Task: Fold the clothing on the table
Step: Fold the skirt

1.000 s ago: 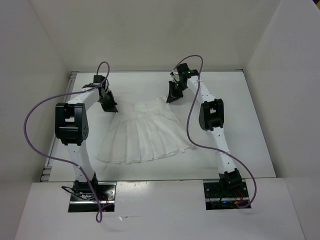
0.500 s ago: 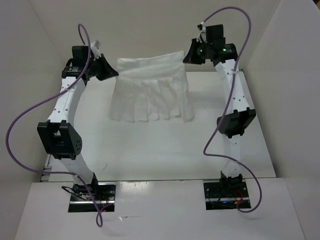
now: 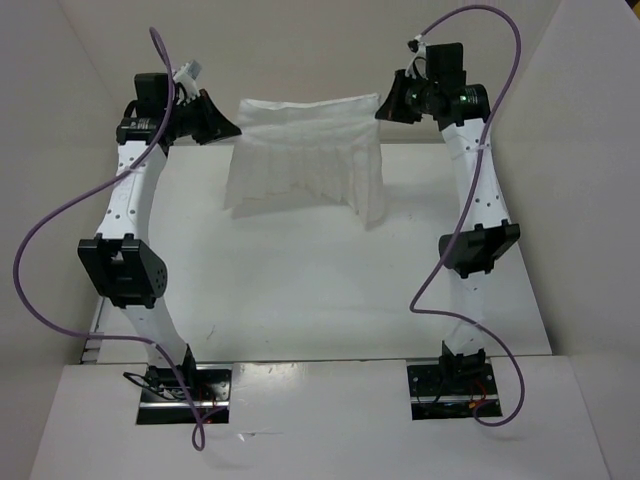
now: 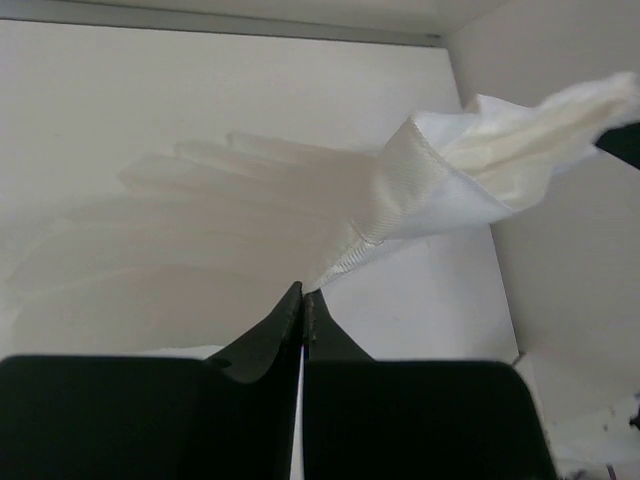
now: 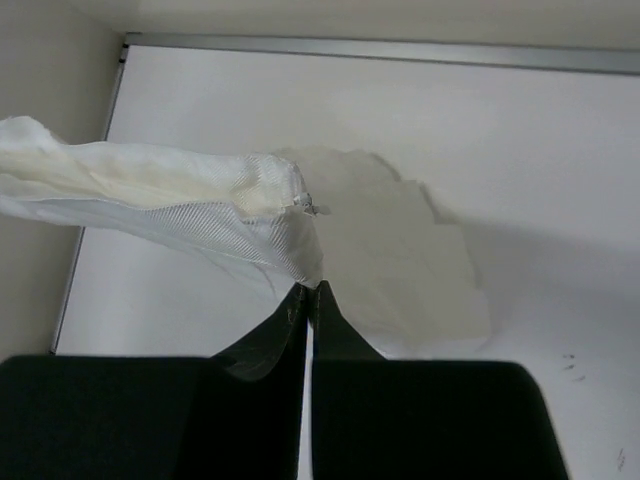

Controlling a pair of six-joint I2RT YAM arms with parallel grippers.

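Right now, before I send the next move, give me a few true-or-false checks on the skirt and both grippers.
1. The left gripper and the right gripper are both shut on the clothing. True.
2. The clothing lies flat on the table. False: it hangs spread between the two raised grippers.
3. Each gripper pinches one end of the clothing's top edge. True.
4. The right gripper rests on the table. False: it is held up in the air at the far side.

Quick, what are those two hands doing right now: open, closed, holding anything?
Left hand: closed, pinching one top corner of the clothing, which hangs above the table.
Right hand: closed, pinching the other top corner.
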